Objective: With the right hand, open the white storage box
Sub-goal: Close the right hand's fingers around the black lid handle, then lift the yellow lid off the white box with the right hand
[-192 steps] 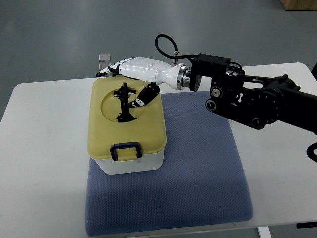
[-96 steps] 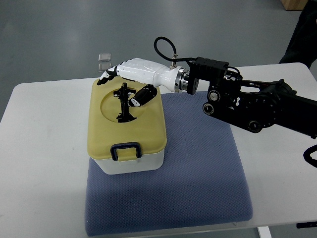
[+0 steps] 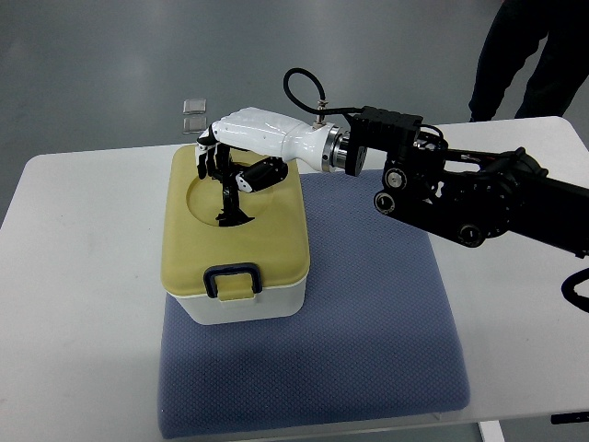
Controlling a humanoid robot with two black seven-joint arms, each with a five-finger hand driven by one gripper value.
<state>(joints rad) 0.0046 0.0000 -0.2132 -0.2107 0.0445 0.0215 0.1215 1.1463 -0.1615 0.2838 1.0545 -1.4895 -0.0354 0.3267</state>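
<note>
The white storage box (image 3: pixel 247 306) has a yellow lid (image 3: pixel 276 235) and stands on the left part of a blue mat. A black handle (image 3: pixel 227 204) stands in the round recess on the lid. My right hand (image 3: pixel 232 168) reaches in from the right, palm down over the recess. Its fingers (image 3: pixel 210 158) curl down on the left of the handle's far end and the thumb (image 3: pixel 261 174) on its right, closing on it. The lid lies flat on the box. A black latch (image 3: pixel 233 279) sits at the lid's front edge.
The blue mat (image 3: pixel 368 331) lies on a white table (image 3: pixel 83 304). My black forearm (image 3: pixel 460 193) crosses above the mat's far right. A person's legs (image 3: pixel 525 46) stand beyond the table at top right. Two small squares (image 3: pixel 194 113) lie on the floor.
My right hand has turned and its fingers have curled down from stretched out over the lid's far edge onto the handle. A person has stepped into view at top right.
</note>
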